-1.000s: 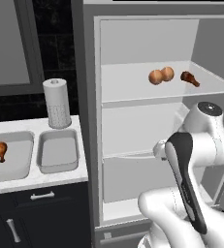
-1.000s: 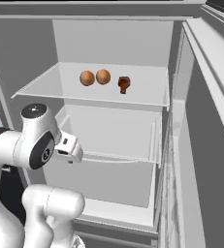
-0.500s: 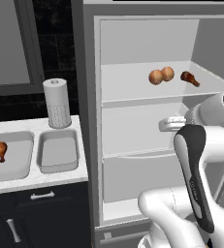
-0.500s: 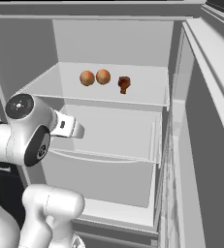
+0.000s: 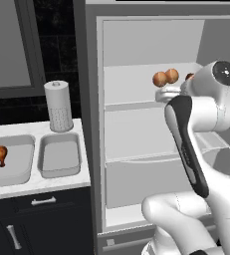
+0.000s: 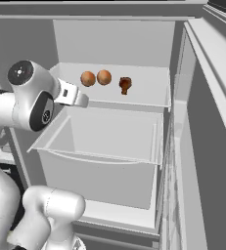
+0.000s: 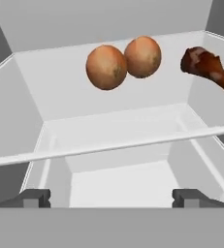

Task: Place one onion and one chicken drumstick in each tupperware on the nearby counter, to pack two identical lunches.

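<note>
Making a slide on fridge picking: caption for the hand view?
Open gripper faces the fridge shelf holding two onions and a chicken drumstick.

1. Two round brown onions (image 7: 106,67) (image 7: 143,56) are sitting side by side, touching, on the upper fridge shelf (image 6: 148,95).
2. A dark brown chicken drumstick (image 7: 208,68) is lying just beside them on the same shelf.
3. Another drumstick (image 5: 1,155) is resting inside the left tupperware (image 5: 17,172).
4. The right tupperware (image 5: 60,155) is standing beside it on the white marble counter (image 5: 47,183).
</note>
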{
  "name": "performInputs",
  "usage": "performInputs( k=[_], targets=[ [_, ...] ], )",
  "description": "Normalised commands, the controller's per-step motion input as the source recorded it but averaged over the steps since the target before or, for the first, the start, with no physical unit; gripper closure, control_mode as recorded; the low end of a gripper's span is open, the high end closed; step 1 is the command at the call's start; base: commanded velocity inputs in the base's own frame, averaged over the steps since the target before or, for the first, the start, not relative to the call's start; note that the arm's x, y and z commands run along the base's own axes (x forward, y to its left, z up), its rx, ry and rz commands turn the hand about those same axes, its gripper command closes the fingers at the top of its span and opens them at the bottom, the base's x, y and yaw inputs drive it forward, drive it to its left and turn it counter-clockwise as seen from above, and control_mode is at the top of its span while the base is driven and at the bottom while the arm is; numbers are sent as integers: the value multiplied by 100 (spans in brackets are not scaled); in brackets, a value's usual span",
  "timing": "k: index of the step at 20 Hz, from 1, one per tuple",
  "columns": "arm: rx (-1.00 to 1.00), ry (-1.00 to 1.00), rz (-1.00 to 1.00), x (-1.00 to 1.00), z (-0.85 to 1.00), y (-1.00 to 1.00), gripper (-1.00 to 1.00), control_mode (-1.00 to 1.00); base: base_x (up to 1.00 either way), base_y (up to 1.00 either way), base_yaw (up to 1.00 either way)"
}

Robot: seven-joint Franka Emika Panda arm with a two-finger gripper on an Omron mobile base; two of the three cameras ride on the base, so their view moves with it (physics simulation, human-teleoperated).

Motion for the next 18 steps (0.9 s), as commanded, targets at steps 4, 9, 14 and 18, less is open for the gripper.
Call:
performInputs(
  k=[4,9,14,18],
  targets=[
    [2,-8,-3,71,5,0,-100,-100,0,0,0],
    [4,0,-2,73,0,-2,-100,-100,0,0,0],
    [3,0,0,72,0,0,-100,-100,0,0,0],
    [3,0,0,74,0,-13,-100,-100,0,0,0]
  ],
)
